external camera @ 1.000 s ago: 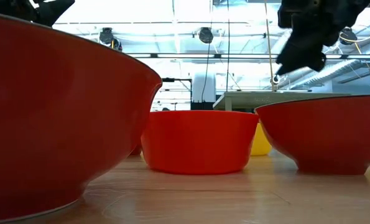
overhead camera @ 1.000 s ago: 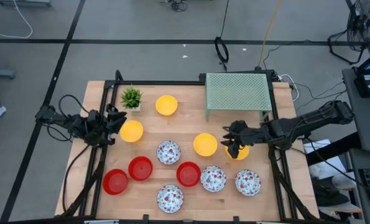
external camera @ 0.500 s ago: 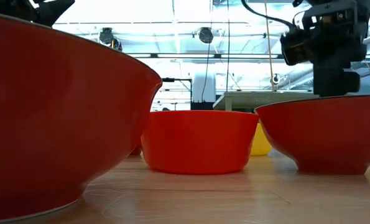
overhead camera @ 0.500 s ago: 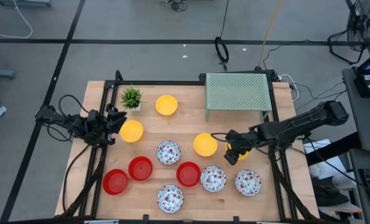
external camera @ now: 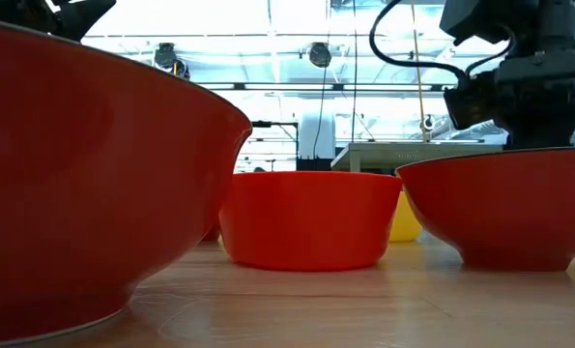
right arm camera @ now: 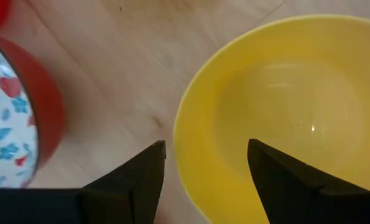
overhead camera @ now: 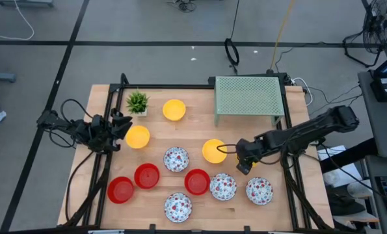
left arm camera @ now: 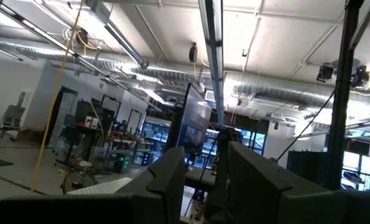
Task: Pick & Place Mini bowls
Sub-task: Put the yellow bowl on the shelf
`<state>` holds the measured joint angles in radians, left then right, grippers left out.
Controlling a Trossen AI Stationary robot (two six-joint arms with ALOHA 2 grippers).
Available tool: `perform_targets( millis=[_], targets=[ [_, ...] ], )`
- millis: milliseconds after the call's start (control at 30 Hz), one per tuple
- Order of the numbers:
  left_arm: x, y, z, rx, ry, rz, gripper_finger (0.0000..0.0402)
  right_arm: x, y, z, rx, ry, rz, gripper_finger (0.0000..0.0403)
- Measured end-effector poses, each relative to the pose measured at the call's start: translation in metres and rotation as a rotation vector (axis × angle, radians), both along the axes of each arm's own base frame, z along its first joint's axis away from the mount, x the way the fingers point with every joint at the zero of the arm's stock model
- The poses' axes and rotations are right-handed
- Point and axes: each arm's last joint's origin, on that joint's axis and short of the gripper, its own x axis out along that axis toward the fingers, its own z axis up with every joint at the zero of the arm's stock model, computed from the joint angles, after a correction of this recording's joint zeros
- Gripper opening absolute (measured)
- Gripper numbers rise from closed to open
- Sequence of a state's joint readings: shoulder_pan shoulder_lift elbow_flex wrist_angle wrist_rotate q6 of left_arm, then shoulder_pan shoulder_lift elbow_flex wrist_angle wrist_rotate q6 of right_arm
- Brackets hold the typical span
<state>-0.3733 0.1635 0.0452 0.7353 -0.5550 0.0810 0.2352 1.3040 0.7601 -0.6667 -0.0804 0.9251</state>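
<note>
My right gripper point(overhead camera: 243, 158) points down over a plain yellow mini bowl point(overhead camera: 248, 166) near the table's right side. It is open. In the right wrist view one finger point(right arm camera: 141, 177) stands outside the bowl's rim point(right arm camera: 183, 158) and the other finger point(right arm camera: 284, 177) stands over the bowl's inside point(right arm camera: 296, 99). A speckled bowl with a red outer wall point(right arm camera: 13, 112) sits beside it. In the low view a red bowl point(external camera: 500, 208) hides the right gripper's fingertips. My left gripper point(overhead camera: 120, 127) waits at the table's left edge beside another yellow bowl point(overhead camera: 138, 136), open by a narrow gap.
Other bowls stand on the wooden table: yellow ones point(overhead camera: 174, 109) point(overhead camera: 214, 151), red ones point(overhead camera: 120, 189) point(overhead camera: 147, 175) point(overhead camera: 197, 181), speckled ones point(overhead camera: 176, 158) point(overhead camera: 178, 207) point(overhead camera: 223, 186) point(overhead camera: 259, 190). A green perforated rack point(overhead camera: 248, 96) stands at the far edge and a potted plant point(overhead camera: 137, 101) at the far left.
My right gripper has tipped from slanting to pointing straight down and has come down toward the table's near edge over the yellow bowl, until its fingertips dropped behind the red bowl in the low view. No bowl has moved.
</note>
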Motion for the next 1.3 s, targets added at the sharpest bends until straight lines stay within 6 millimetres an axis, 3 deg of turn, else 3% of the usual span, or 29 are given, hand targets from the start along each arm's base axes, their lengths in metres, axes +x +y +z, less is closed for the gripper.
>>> perform_targets(
  millis=[333, 500, 700, 900, 1067, 1300],
  targets=[
    [0.0, 0.001, 0.0, 0.001, 0.018, 0.059, 0.0129, 0.005, 0.001, -0.016, -0.042, 0.061, 0.091, 0.0194],
    [-0.001, 0.003, -0.001, -0.024, 0.04, 0.125, 0.0129, 0.006, 0.001, -0.017, -0.044, 0.067, 0.092, 0.0134],
    [-0.001, 0.005, -0.002, -0.057, 0.053, 0.172, 0.0129, 0.006, 0.001, -0.016, -0.045, 0.065, 0.092, 0.002],
    [-0.001, 0.005, -0.002, -0.065, 0.052, 0.173, 0.0129, 0.005, 0.002, -0.013, -0.008, 0.06, 0.052, 0.0006],
    [-0.001, 0.005, -0.002, -0.064, 0.053, 0.173, 0.0129, 0.008, 0.003, 0.006, 0.013, -0.027, 0.051, 0.0001],
    [-0.001, 0.005, -0.002, -0.064, 0.054, 0.173, 0.0129, 0.019, -0.001, 0.062, -0.164, -0.324, 0.083, 0.0]
  ],
)
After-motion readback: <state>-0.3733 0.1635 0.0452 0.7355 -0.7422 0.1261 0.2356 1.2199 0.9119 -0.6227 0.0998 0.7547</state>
